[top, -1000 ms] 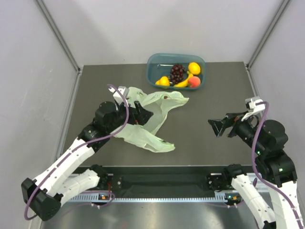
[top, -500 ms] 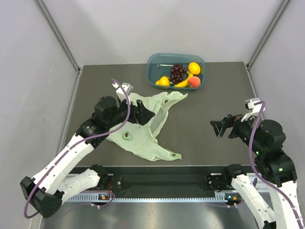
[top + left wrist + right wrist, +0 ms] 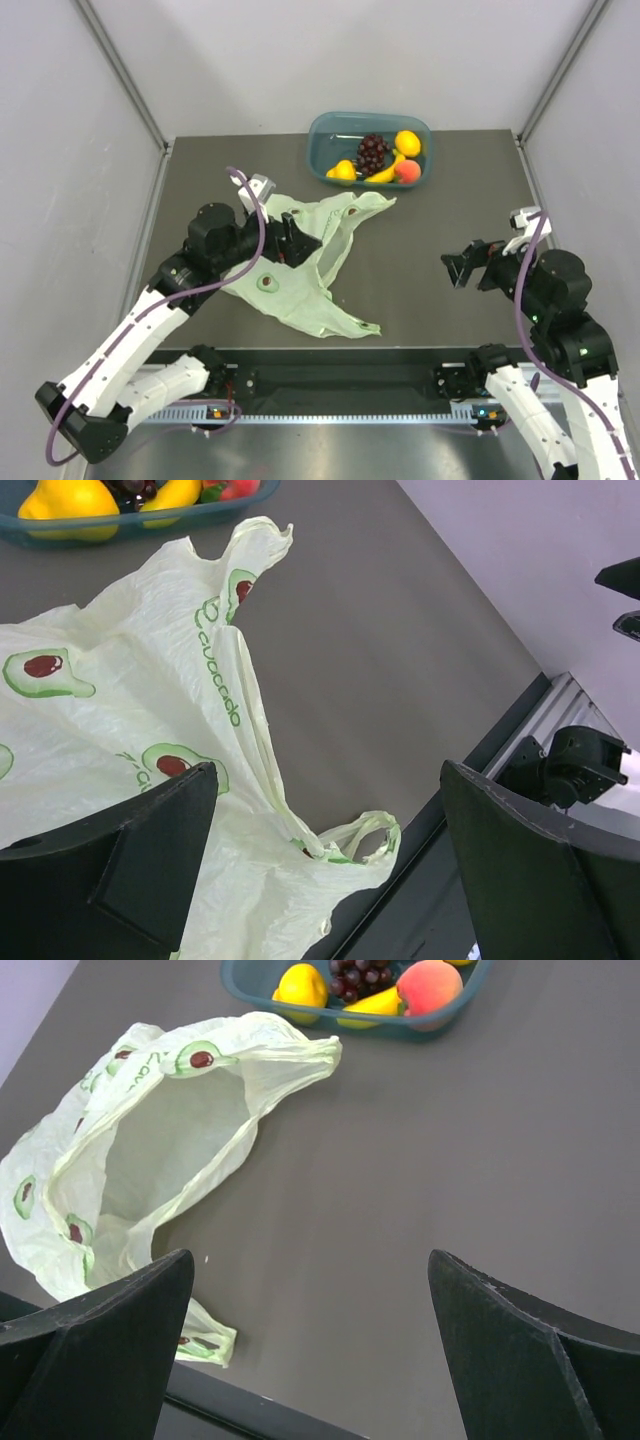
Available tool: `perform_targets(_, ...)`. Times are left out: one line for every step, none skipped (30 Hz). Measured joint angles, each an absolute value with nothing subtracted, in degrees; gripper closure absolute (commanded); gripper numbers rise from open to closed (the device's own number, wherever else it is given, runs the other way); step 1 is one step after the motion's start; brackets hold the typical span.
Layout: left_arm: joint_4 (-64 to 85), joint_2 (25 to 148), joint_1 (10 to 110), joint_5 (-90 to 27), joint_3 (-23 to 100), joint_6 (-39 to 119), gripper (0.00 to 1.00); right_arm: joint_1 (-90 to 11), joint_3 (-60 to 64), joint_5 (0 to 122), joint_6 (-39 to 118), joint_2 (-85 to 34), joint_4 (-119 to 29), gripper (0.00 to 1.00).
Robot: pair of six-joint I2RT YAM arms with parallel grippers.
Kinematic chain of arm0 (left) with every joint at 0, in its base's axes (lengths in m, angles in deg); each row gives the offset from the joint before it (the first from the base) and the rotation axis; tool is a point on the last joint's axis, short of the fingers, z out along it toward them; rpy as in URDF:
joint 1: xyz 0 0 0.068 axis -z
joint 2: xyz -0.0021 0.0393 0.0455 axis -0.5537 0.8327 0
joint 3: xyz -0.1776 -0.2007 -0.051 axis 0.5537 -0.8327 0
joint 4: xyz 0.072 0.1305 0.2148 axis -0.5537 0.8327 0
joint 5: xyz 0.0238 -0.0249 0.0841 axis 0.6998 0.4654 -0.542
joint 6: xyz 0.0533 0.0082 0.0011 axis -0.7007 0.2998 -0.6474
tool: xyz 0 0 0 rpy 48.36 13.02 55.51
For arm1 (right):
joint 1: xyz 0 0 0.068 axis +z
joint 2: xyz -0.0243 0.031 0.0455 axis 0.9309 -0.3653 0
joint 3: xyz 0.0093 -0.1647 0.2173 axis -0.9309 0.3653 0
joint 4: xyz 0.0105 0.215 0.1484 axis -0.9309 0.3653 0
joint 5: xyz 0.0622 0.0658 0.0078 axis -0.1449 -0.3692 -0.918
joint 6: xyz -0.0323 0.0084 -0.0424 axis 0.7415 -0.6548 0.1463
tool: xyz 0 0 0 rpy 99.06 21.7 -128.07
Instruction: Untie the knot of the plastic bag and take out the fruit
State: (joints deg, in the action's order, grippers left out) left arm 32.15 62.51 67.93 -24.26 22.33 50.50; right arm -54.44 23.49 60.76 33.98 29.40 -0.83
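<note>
We are hovering the left gripper (image 3: 303, 242) over the middle of the plastic bag (image 3: 300, 300), its fingers spread wide with nothing between them, so it is released. At the near end of the bag a handle loop (image 3: 345, 855) is lying slack and open. We are seeing no knot anywhere on it, and the bag's mouth is gaping in the right wrist view, with nothing inside that we can make out. Off to the right of the bag, well apart from it, we are holding the right gripper (image 3: 461, 263), likewise opened up and carrying nothing. Beyond the far end of the bag, the fruit (image 3: 372, 152) is sitting in the teal tub (image 3: 338, 128): a yellow one, grapes, a banana, a peach.

We are judging the task as good as finished, and the step in hand as letting go and backing away. To do it well we are wanting the left fingers lifting straight up off the bag, so the thin film is not catching on a pad and dragging along, and we are steering clear of the handle loop on the way back
</note>
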Motion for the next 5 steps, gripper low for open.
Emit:
perform_targets(32.15, 62.47, 67.93, -24.15, 22.33, 50.41, 0.05, -54.44, 23.75, 60.85, 34.00, 29.40, -0.79, 0.00)
perform_targets(32.22, 62.47, 67.93, -24.11, 22.33, 50.37, 0.05, -54.44, 23.95, 61.00, 34.00, 29.40, -0.68, 0.00)
perform_targets(32.33, 62.49, 67.93, -24.13, 22.33, 50.26, 0.05, -54.44, 24.12, 61.06, 34.00, 29.40, -0.57, 0.00)
perform_targets(32.39, 62.51, 67.93, -24.22, 22.33, 50.17, 0.05, -54.44, 24.34, 61.17, 34.00, 29.40, -0.61, 0.00)
perform_targets(32.42, 62.51, 67.93, -24.30, 22.33, 50.02, 0.05, -54.44, 24.43, 61.24, 33.98, 29.40, -0.48, 0.00)
